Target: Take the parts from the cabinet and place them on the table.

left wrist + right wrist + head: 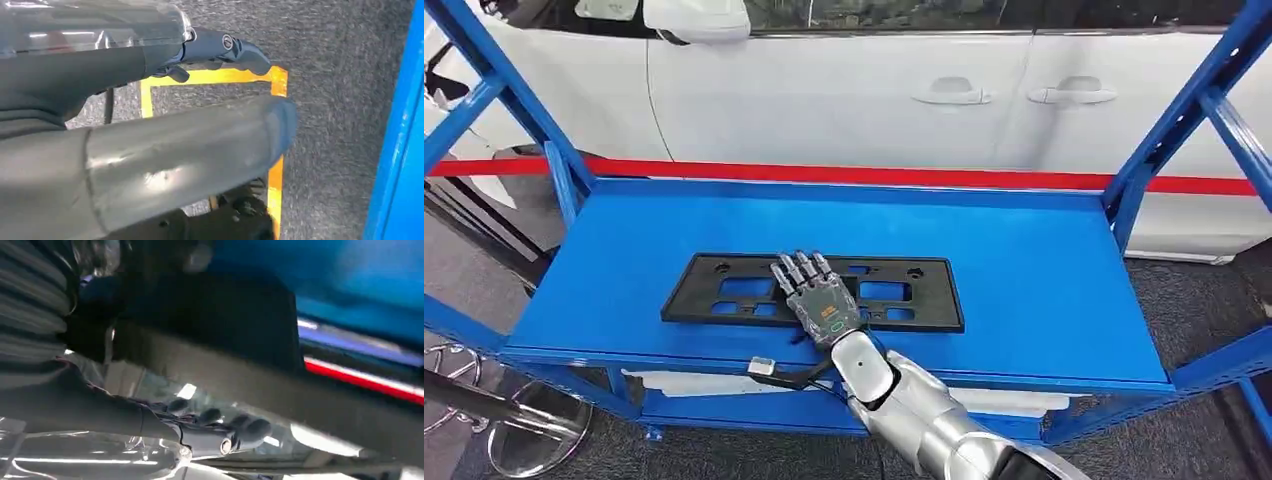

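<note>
Placing: the right hand [816, 297] holds the flat black plastic plate-holder frame [724, 290] just above the blue metal shelf [1044, 290], fingers stretched forward across the frame's middle and flat against it as far as the head view tells.
Step in hand: judged as the set-down; the frame is held just above the shelf and not let go yet.
Right hand state: fingers extended and side by side, not curled round an edge; the hand holds the frame between fingers and thumb. In the right wrist view the dark frame [210, 315] sits close against the hand, too blurred to show contact.
Left hand state: the left hand [220, 50] hangs beside the robot over grey carpet [340, 100] with yellow floor tape [277, 80]; its dark fingers are apart and hold nothing.
Where the part is: centred over the shelf, nearer the front lip than the back, well apart from the blue uprights [1184, 110].
Long axis: runs left to right, parallel to the shelf's front edge; the broad face points up, its cut-outs showing the blue beneath.
Next move calls for: lowering the held frame onto the shelf and letting go.
Risk: sliding the frame backward while letting go of it.
Background: a white car body [844, 100] with a red stripe [1024, 180] stands behind the rack.
</note>
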`<state>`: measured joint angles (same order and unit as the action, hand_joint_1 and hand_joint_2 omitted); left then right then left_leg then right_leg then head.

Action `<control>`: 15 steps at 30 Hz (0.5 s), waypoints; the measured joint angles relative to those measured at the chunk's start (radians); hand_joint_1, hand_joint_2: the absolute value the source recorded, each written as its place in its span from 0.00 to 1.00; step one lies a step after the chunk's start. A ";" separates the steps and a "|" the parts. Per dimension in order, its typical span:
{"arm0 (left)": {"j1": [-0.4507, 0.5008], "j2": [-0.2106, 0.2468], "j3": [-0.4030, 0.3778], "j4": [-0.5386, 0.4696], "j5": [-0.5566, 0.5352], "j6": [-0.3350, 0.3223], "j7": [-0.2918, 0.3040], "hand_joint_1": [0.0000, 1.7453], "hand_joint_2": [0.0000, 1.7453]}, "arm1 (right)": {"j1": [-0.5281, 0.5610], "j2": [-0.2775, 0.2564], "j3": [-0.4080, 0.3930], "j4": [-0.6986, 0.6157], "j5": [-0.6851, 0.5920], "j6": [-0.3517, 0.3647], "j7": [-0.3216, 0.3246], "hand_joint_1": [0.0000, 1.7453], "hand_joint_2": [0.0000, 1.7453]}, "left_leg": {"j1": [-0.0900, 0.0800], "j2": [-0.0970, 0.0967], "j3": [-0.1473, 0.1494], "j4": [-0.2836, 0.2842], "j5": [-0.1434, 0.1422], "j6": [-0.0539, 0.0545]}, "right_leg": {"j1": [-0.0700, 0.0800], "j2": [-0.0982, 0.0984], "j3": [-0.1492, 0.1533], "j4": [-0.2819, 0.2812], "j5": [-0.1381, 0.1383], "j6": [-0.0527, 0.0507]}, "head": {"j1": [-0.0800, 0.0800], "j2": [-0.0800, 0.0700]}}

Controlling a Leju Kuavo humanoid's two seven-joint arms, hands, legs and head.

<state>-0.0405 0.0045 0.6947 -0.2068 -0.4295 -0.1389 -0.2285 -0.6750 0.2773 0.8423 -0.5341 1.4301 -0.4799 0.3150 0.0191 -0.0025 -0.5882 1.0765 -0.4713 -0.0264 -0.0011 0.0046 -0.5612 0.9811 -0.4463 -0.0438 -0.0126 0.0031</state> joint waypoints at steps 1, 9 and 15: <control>-0.001 0.001 0.000 0.000 -0.002 -0.001 0.000 0.00 0.00 | -0.002 0.000 0.000 0.011 0.005 -0.002 0.011 0.99 1.00 | 0.001 0.000 0.040 -0.074 0.021 0.003 | 0.001 0.000 0.001 0.002 -0.002 0.003 | 0.000 0.000; 0.000 0.005 0.004 0.000 -0.010 -0.009 -0.019 0.00 0.00 | -0.008 -0.032 -0.019 0.052 0.011 -0.017 0.043 1.00 1.00 | -0.001 0.005 0.042 -0.109 0.029 0.057 | -0.001 0.000 -0.062 0.149 -0.105 0.044 | 0.001 0.000; 0.004 0.007 0.010 0.000 -0.010 -0.047 -0.050 0.00 1.00 | -0.004 -0.050 -0.051 0.056 0.011 -0.014 0.037 1.00 1.00 | -0.003 0.004 0.034 -0.106 0.035 0.056 | -0.004 0.000 -0.036 0.148 -0.066 0.040 | 0.000 0.000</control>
<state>-0.0361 0.0118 0.7046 -0.2068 -0.4391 -0.1862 -0.2781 -0.6794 0.2277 0.7912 -0.4784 1.4408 -0.4940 0.3517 0.0158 0.0011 -0.5542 0.9708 -0.4363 0.0298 -0.0054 0.0043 -0.5973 1.1294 -0.5120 -0.0039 -0.0122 0.0031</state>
